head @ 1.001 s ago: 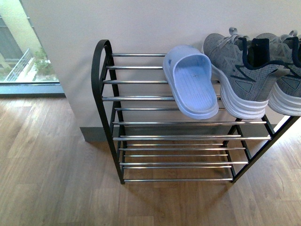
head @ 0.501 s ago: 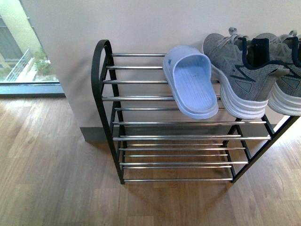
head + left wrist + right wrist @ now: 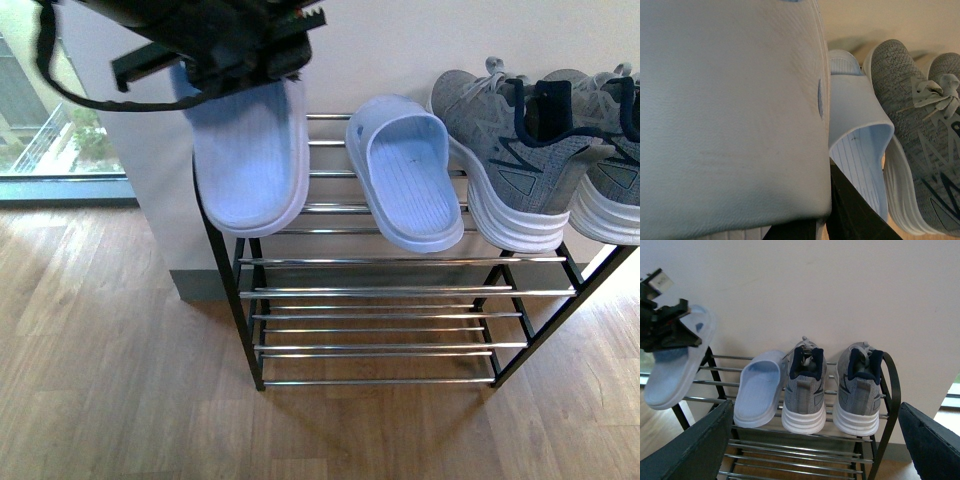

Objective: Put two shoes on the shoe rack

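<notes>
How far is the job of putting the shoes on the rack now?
Done: two grey sneakers and one pale blue slide sit on the top shelf of the shoe rack. In hand: the left gripper holds the second slide above the shelf's free left end. Left: lowering it onto the rods and letting go.

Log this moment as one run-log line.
left end effector: shut on blue slide, above shoe rack | second slide and grey sneakers: on top tier | right end effector: open, empty

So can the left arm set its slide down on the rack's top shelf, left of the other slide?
Probably yes: the top rods left of the resting slide look bare, and the held slide hangs over them in the left claw.
</notes>
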### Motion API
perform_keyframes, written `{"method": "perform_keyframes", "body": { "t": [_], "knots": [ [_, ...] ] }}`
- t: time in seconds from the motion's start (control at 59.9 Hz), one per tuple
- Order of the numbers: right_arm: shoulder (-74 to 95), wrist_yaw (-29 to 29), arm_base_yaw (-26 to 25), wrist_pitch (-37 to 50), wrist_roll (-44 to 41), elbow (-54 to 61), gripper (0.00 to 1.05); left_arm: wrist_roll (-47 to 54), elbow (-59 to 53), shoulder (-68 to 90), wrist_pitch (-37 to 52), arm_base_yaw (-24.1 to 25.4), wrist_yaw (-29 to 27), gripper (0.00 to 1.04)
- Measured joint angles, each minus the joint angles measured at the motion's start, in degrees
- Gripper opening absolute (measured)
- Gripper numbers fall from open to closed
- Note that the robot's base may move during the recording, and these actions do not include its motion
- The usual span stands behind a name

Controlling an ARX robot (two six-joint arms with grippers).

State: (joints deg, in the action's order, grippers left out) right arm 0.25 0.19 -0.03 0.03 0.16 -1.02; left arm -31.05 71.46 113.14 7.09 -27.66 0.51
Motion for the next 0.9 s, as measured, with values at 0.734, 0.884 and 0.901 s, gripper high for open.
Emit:
{"method": "perform_keyframes", "body": {
  "t": [0.734, 0.884, 0.901],
  "knots": [
    [0.0, 0.0, 0.0, 0.0, 0.0, 0.0, 0.95, 9.5, 26.3, 21.2, -12.6, -0.2, -2.1, 0.14],
    [0.0, 0.0, 0.0, 0.0, 0.0, 0.0, 0.95, 9.4, 25.6, 20.7, -11.4, -0.2, -1.4, 0.37],
    [0.0, 0.0, 0.0, 0.0, 0.0, 0.0, 0.95, 9.4, 25.3, 20.6, -11.2, -0.2, -1.4, 0.39]
  ]
}}
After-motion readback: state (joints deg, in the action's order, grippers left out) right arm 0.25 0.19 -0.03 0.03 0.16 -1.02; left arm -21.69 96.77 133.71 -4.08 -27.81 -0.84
